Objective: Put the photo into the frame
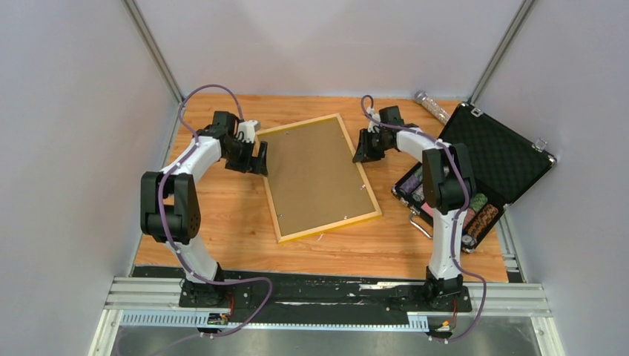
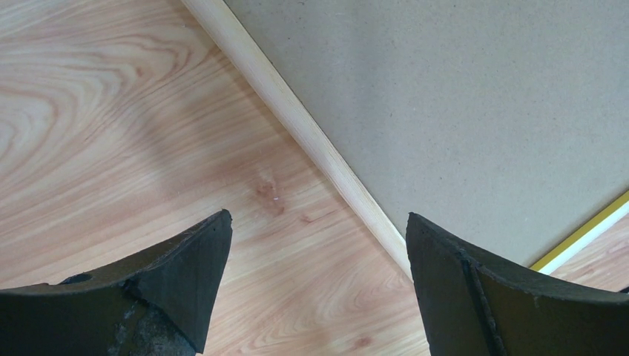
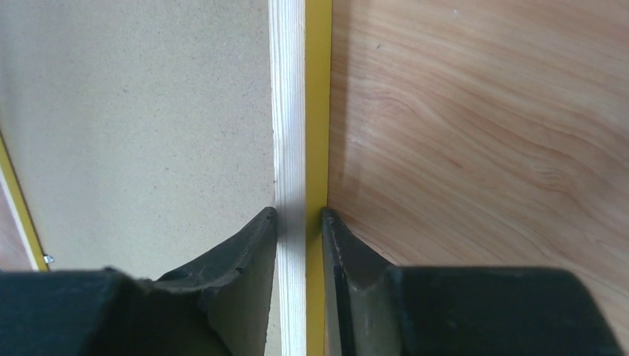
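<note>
The yellow wooden frame [image 1: 315,174] lies face down in the middle of the table, its brown backing board up. The photo is not in view. My left gripper [image 1: 257,163] is open just off the frame's left edge. In the left wrist view, the left gripper [image 2: 319,216] holds nothing, and the frame's pale rail [image 2: 297,119] runs towards its right finger [image 2: 460,282]. My right gripper [image 1: 363,153] is at the frame's right edge. In the right wrist view, the right gripper [image 3: 299,213] is shut on the frame's rail [image 3: 300,111], one finger on each side.
An open black foam-lined case [image 1: 489,159] holding poker chips stands at the right, close to the right arm. A clear tube [image 1: 434,106] lies at the back right. Grey walls close in the table on three sides.
</note>
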Controlling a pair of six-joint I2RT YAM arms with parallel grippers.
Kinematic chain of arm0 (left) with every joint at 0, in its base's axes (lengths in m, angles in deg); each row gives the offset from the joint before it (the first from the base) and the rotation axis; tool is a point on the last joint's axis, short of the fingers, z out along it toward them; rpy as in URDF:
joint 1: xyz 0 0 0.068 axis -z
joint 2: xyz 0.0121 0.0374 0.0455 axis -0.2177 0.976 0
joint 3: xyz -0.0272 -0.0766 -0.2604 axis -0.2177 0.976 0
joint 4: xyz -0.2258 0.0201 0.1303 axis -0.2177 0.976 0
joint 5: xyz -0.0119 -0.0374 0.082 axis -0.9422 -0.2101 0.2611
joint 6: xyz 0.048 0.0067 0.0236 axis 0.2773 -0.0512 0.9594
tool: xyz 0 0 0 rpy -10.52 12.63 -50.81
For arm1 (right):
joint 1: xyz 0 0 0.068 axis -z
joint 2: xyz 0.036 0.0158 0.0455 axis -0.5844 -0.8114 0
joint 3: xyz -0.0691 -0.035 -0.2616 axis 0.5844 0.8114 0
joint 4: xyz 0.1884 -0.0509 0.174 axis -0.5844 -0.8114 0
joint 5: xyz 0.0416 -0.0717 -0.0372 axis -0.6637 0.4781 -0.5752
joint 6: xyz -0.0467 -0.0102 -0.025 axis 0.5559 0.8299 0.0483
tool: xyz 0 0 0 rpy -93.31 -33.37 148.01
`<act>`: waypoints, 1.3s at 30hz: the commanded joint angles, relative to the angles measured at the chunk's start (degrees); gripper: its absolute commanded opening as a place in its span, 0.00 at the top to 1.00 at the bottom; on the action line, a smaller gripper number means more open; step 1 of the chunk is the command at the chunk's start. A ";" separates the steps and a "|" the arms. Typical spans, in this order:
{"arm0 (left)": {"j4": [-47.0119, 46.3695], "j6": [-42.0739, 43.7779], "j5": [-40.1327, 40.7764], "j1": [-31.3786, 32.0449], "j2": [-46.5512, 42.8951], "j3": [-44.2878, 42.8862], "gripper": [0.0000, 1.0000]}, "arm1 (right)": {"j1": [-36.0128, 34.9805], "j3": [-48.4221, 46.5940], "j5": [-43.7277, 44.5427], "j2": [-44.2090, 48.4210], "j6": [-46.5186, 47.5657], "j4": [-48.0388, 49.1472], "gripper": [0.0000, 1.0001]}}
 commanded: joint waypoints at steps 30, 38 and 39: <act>11.66 14.55 8.70 -1.77 10.38 -15.85 0.00 | -9.78 -13.41 0.75 -6.77 42.46 -26.23 1.00; 9.46 16.96 12.13 1.97 10.85 -11.83 0.00 | -9.70 -13.84 -1.70 -6.97 41.88 -26.49 1.00; 9.16 16.95 13.04 2.68 10.91 -11.72 0.00 | -9.70 -13.80 -2.16 -7.04 41.60 -26.54 1.00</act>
